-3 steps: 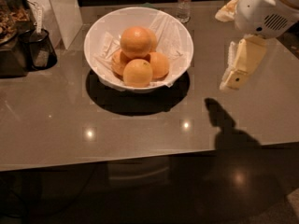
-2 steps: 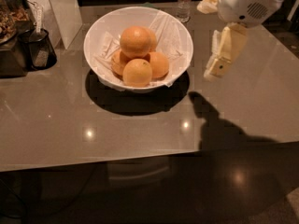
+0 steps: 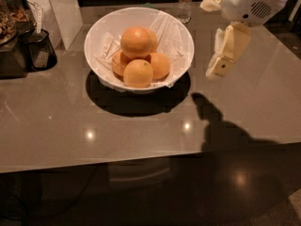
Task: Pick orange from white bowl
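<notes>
The white bowl (image 3: pixel 96 36) stands on the grey table, lined with crumpled white paper. The orange (image 3: pixel 136 41), the largest fruit, lies on top of the pile in the bowl. Smaller oranges lie under it at the front (image 3: pixel 138 73), right (image 3: pixel 161 65) and left (image 3: pixel 118 62). My gripper (image 3: pixel 217 69) hangs from the white arm at the upper right. It points down above the table, just right of the bowl's rim and outside the bowl. It holds nothing that I can see.
A water bottle (image 3: pixel 186 1) stands behind the bowl. A black container (image 3: pixel 40 48), a dark appliance (image 3: pixel 9 36) and a white upright box (image 3: pixel 59 11) crowd the far left. The table's front edge (image 3: pixel 141 161) runs across the lower part of the view.
The gripper has moved left and slightly up, closer to the bowl's right rim. The bowl and the oranges have not moved.
</notes>
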Controlling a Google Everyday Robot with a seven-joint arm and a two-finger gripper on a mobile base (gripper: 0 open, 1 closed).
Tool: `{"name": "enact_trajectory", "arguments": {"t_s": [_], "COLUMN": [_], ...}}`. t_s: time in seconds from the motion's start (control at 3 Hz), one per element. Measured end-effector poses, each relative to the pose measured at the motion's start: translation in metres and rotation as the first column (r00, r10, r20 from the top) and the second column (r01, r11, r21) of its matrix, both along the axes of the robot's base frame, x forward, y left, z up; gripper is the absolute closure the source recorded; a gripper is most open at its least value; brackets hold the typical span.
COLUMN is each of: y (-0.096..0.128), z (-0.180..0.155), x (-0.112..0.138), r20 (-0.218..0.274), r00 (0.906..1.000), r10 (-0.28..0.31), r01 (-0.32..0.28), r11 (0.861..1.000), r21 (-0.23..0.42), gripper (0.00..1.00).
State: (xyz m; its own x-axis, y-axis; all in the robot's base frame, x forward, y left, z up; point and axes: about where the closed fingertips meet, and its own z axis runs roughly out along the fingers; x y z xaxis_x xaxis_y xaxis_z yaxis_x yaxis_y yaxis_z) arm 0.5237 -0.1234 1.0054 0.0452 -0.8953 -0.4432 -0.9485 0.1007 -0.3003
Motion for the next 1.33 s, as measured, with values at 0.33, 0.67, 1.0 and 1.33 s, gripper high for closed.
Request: {"name": "enact_trajectory", "arguments": {"t_s": [0.33,0.67,1.0,1.33], "y": [0.022,0.056,0.085,0.087], "z": [-0.001,-0.017,-0.042,-0.046], "x": [0.023,0.052,0.074,0.077], "r20": [-0.005,-0.057,-0.133,-0.136], "r00": [0.9997,0.9944,0.9789,0.9783], "r10": [0.024,0.089,0.155,0.156], "r01": [-0.023,-0.077,-0.120,-0.119], "r11": [0.997,0.981,0.962,0.961], "r21": [0.079,0.177,0.245,0.249], "gripper": [0.00,0.00,0.00,0.00]}}
